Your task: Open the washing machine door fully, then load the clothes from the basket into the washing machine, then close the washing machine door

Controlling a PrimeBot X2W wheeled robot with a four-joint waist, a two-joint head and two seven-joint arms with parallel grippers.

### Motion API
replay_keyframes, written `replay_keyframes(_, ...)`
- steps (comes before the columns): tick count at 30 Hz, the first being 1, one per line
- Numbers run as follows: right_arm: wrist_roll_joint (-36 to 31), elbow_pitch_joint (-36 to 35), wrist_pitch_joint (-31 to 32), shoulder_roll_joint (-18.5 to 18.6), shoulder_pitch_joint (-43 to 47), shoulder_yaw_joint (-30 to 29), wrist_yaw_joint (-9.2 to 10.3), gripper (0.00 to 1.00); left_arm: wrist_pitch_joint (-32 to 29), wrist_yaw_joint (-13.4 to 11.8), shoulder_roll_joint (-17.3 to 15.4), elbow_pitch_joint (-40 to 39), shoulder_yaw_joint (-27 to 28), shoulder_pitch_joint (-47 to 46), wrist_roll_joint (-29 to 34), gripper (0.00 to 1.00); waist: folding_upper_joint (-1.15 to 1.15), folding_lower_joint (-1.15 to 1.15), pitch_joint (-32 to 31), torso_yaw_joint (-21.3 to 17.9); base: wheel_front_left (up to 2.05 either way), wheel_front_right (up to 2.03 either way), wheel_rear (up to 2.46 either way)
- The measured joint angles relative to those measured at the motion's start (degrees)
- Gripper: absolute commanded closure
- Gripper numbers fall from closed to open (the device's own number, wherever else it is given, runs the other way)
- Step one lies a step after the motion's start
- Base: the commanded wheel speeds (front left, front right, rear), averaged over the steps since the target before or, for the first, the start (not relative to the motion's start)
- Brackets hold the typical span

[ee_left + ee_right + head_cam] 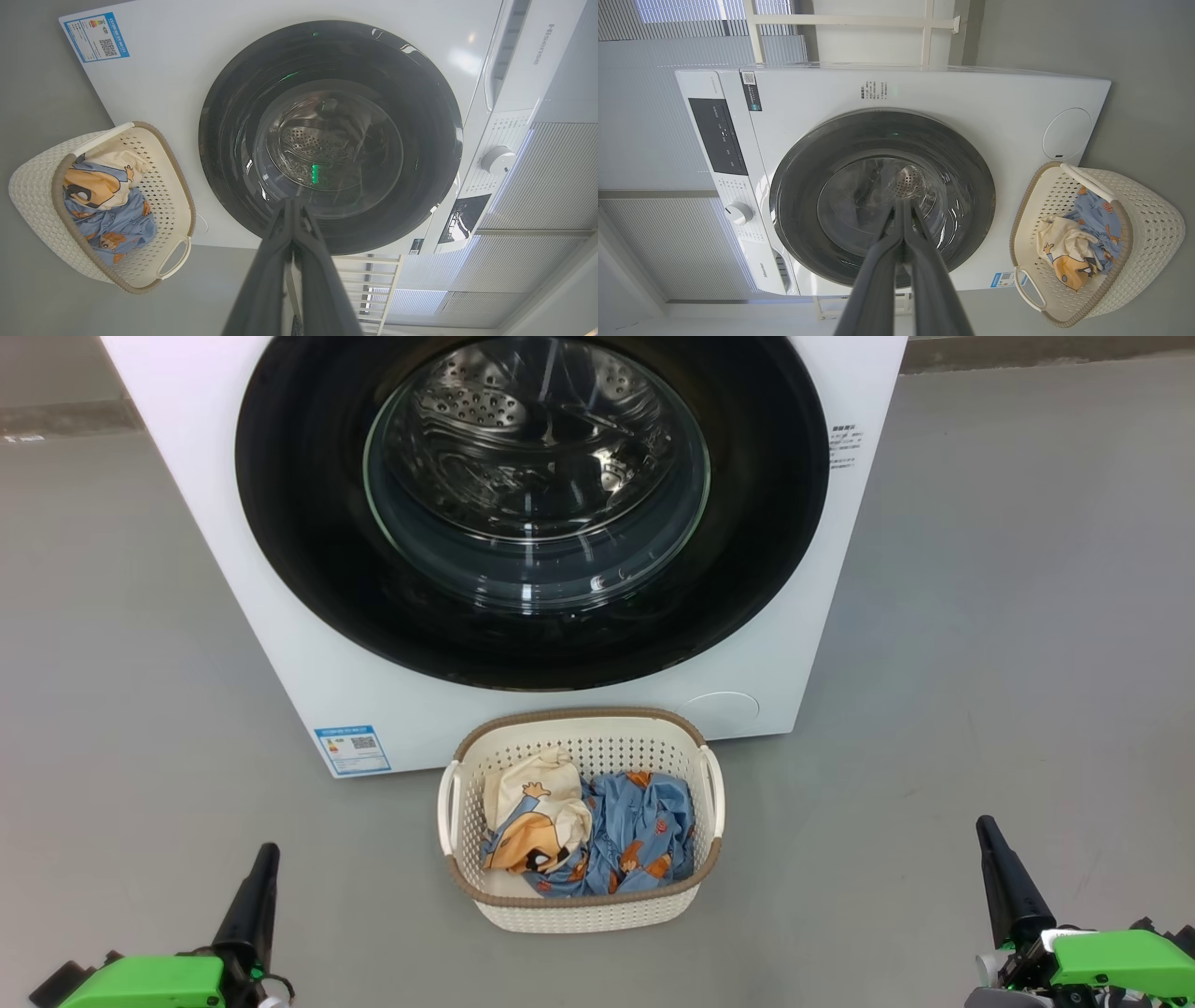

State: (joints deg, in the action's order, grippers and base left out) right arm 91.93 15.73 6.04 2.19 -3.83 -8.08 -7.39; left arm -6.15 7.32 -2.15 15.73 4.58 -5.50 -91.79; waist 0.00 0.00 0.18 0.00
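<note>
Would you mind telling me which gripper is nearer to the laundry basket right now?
Left. The left gripper is a short way left of the basket; the right gripper is farther off to its right.

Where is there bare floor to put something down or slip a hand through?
Bare grey floor spreads left of the washing machine and basket, ahead of the left gripper, and right of them, ahead of the right gripper. Crowded: the basket, holding the clothes, sits close below the washing machine door.
</note>
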Motion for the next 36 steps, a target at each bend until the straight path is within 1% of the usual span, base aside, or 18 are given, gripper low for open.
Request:
replay_keyframes(14,-0.01,0.11,0.0,-0.03,0.02,-0.01,0.0,1.0,0.02,-0.01,0.02,0.1,-0.03,0.02,0.0,1.0,0.0,0.0,0.0,0.0,0.0,0.0,0.0)
replay_keyframes(15,-0.01,0.54,-0.08,-0.12,0.19,-0.02,0.0,0.0,0.02,-0.01,0.09,0.58,-0.11,0.08,0.04,0.0,0.0,0.0,0.0,0.0,0.0,0.0,0.0)
replay_keyframes(20,-0.01,3.25,-0.1,-0.67,2.21,-0.02,0.0,0.0,0.03,-0.09,1.31,2.99,-0.56,2.52,0.05,0.0,0.0,0.0,0.04,-0.01,0.0,0.0,0.0)
replay_keyframes(25,-0.2,3.03,-0.38,-0.6,2.07,0.22,0.0,0.0,0.55,-0.09,1.24,2.91,-0.81,2.54,0.26,0.0,0.0,0.03,-0.08,-0.02,0.0,0.0,0.0)
replay_keyframes(28,-0.7,2.81,-0.97,-0.36,1.86,0.58,0.0,0.0,1.1,-0.09,1.2,2.79,-1.27,2.5,0.57,0.0,0.0,0.02,-0.01,-0.04,0.0,0.0,0.0)
replay_keyframes(36,-3.76,2.55,-2.67,0.71,1.04,2.29,0.0,0.0,2.72,-0.08,0.52,2.41,-2.82,1.62,2.46,0.0,0.0,0.01,0.17,-0.12,0.0,0.0,0.0)
